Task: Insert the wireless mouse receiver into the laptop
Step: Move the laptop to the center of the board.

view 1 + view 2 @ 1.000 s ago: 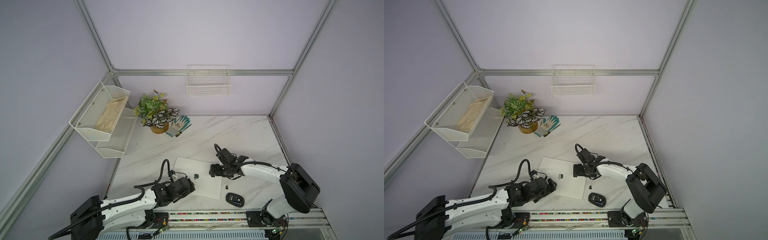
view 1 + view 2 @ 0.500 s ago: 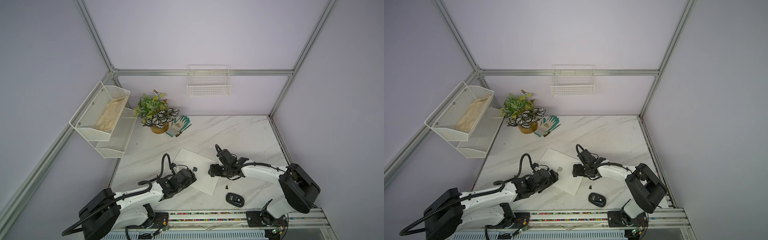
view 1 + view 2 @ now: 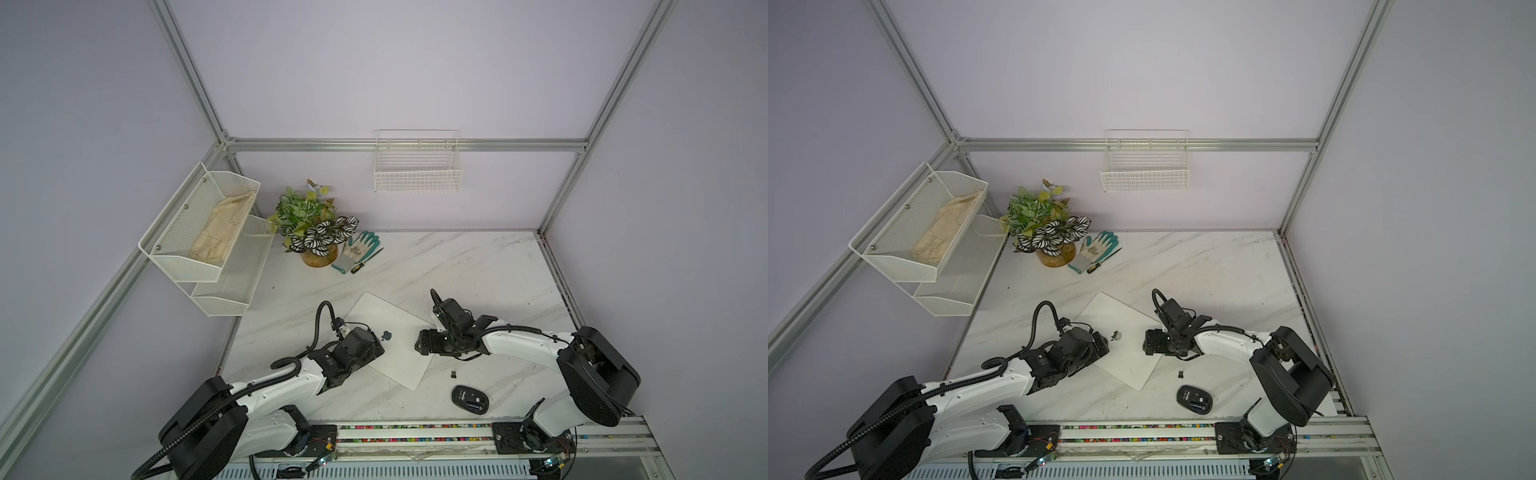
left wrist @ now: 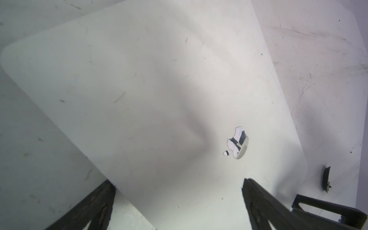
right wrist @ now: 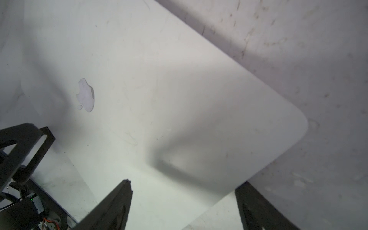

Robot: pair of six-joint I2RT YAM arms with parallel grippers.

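Marble table [image 3: 478, 266]: left arm [image 3: 291, 378] hides laptop [image 3: 399, 332] edge.

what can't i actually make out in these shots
- Ports of the laptop: edges too thin in both top views; wrist views show only the lid.
- Plug end of the wireless mouse receiver: too small in both top views.
- A dark piece beside the laptop, left wrist view: too blurred to identify.

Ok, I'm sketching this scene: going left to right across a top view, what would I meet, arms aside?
Rack → plant → laptop → mouse. Glove, basket and receiver overlap these, so left out.
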